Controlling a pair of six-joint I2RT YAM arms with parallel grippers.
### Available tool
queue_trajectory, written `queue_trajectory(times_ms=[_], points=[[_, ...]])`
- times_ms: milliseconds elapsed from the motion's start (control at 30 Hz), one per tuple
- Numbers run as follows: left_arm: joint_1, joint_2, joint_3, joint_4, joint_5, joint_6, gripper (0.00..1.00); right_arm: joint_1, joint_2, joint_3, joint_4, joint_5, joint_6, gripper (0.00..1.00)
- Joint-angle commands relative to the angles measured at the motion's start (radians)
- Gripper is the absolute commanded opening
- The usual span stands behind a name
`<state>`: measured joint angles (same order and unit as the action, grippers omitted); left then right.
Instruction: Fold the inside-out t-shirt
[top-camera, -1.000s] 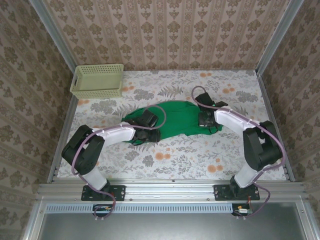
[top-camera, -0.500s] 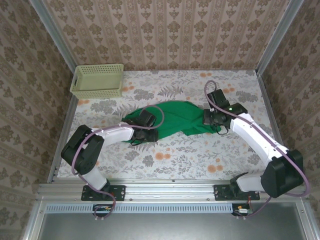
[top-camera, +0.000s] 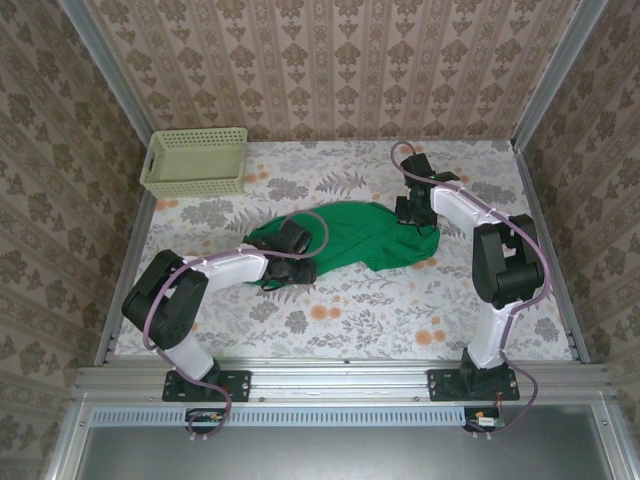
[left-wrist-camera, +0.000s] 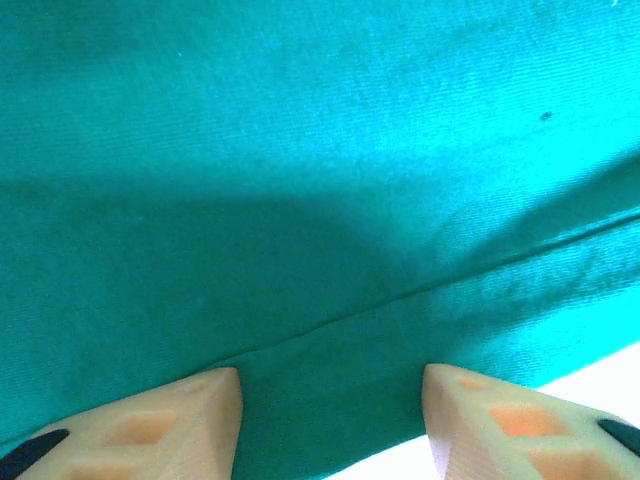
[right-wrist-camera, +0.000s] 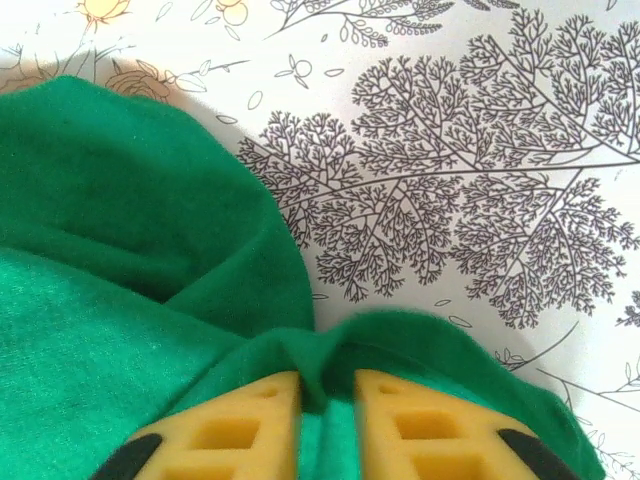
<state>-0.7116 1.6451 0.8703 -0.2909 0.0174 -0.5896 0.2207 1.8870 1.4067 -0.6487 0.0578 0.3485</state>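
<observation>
Patterned surface (top-camera: 340, 312) with both arms reaching in from its near edge. The inside-out t-shirt (top-camera: 352, 240) lies bunched near the middle of the surface. Its long axis runs from the left edge toward the right edge, and the right end sits slightly nearer the far edge. A pale basket (top-camera: 195, 160) stands in the far left corner, well apart from the cloth.

Each arm meets one end of that axis. The left end effector (top-camera: 296, 254) rests on the shirt's left end. In the left wrist view its two fingers (left-wrist-camera: 190, 420) stand wide apart, with flat cloth and a seam line spanning the gap and nothing pinched. The right end effector (top-camera: 411, 210) sits at the shirt's far right end. In the right wrist view its jaws are nearly together, with a raised ridge of green cloth beneath them, not clamped (bare surface begins just beyond the fold).

From the right end effector, the body of the shirt extends toward the left edge and a little toward the near edge. A pull along the long axis would therefore probably fall to the right arm, with the left end effector placed to pin the opposite end.
</observation>
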Motion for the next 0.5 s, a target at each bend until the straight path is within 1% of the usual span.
queue_trajectory(times_ms=[0,133,200,333,467], points=[[0.008,-0.003,-0.012,-0.029,-0.026,0.022,0.52,0.002,-0.056,0.019,0.007,-0.032,-0.023,0.30],[0.009,-0.002,-0.016,-0.029,-0.030,0.021,0.52,0.002,-0.167,-0.095,0.052,-0.114,-0.018,0.35],[0.009,-0.001,-0.013,-0.028,-0.027,0.021,0.52,0.000,-0.198,-0.144,0.068,-0.146,-0.004,0.36],[0.010,0.003,-0.010,-0.027,-0.024,0.022,0.52,-0.013,-0.192,-0.210,0.092,-0.210,0.041,0.36],[0.010,0.001,-0.011,-0.028,-0.023,0.022,0.52,-0.016,-0.182,-0.275,0.154,-0.211,0.077,0.37]])
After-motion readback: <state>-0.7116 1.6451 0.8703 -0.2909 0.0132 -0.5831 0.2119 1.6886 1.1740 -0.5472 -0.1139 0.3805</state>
